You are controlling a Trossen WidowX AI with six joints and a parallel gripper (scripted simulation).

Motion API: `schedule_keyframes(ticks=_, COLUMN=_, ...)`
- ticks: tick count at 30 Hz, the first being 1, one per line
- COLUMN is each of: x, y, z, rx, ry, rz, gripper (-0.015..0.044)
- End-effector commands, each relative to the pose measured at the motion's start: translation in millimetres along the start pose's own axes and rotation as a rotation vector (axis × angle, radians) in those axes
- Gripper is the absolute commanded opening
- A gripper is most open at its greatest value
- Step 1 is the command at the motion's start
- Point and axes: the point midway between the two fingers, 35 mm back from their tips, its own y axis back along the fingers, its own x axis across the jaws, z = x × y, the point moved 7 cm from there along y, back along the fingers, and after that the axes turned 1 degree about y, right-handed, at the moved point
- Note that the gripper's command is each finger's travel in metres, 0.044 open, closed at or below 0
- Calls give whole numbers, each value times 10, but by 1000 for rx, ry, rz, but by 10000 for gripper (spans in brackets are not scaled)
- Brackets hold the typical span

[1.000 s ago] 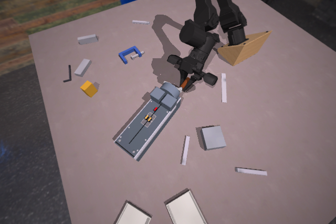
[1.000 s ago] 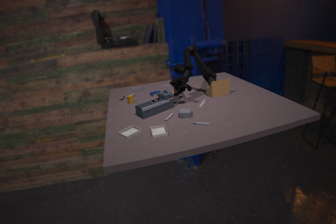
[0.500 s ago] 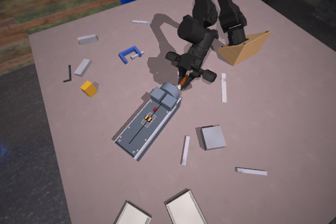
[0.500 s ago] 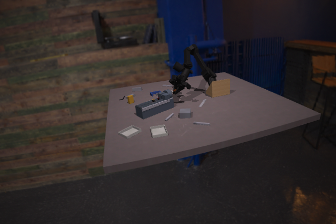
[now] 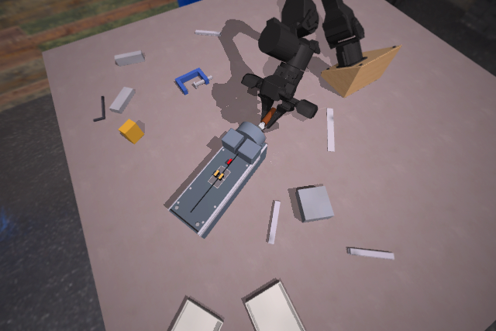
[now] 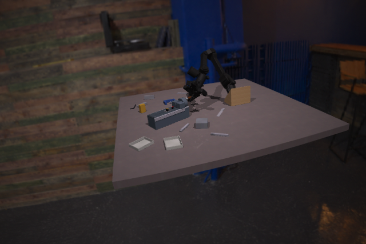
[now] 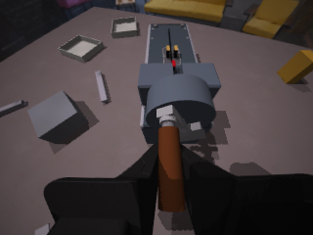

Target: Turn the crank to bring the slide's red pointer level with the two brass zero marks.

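My gripper (image 5: 269, 118) (image 6: 190, 98) (image 7: 166, 146) is clamped on the orange-brown handle (image 5: 268, 116) (image 7: 170, 168) of the crank, its fingers on either side of the grip. The machine (image 5: 216, 194) (image 6: 168, 118) (image 7: 168, 44) stands on the tabletop (image 5: 384, 183) (image 6: 266, 123) (image 7: 122, 132), its crank end toward me. On its top, the red pointer (image 5: 229, 161) (image 6: 172, 107) (image 7: 173, 64) sits in the slot between the brass marks (image 5: 218, 174) (image 6: 167, 109) (image 7: 172, 51) and the two raised blocks (image 5: 241, 146) (image 7: 149, 75). It is near the marks but short of level, on the crank side. In the exterior view the pointer is tiny, so its gap there seems small, though I can't be sure. A grey block (image 5: 315, 203) (image 6: 201, 123) (image 7: 58, 117) lies apart from the machine.
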Motion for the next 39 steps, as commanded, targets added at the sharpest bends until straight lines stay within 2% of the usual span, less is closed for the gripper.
schedule_keyframes(ticks=1, x=-72, y=35, z=24, rx=-8, ry=-7, rz=-16, gripper=0)
schedule_keyframes(ticks=39, x=-206, y=33, z=20, rx=-7, ry=-6, rz=-16, gripper=0)
